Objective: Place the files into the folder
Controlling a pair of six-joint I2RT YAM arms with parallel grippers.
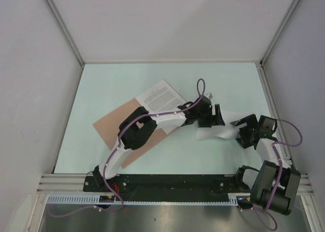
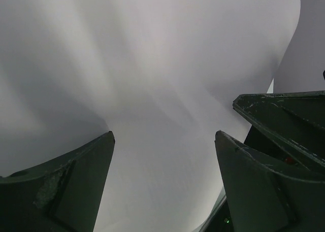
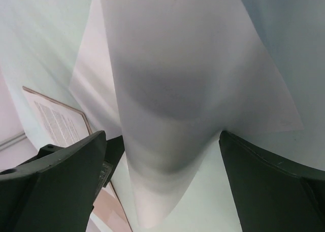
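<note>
only one file looks filed yet. the printed sheet [image 1: 161,96] lies over the folder [image 1: 109,124] at its 2 o'clock corner. the plain sheet [image 1: 216,134] sits buckled on the table [image 1: 111,85] at the folder's 3 o'clock, between your left claw [image 2: 163,135] and right claw [image 3: 162,134], both spread wide, gripping nothing.

On the table [image 1: 117,79], the printed sheet [image 1: 161,96] lies over the folder's [image 1: 109,125] far right part, and the plain sheet [image 1: 214,135] lies to their right, between the left gripper [image 1: 218,114] and the right gripper [image 1: 239,125].

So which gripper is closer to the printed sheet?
Left. The left gripper sits right of the printed sheet; the right gripper is farther right, across the plain sheet.
</note>
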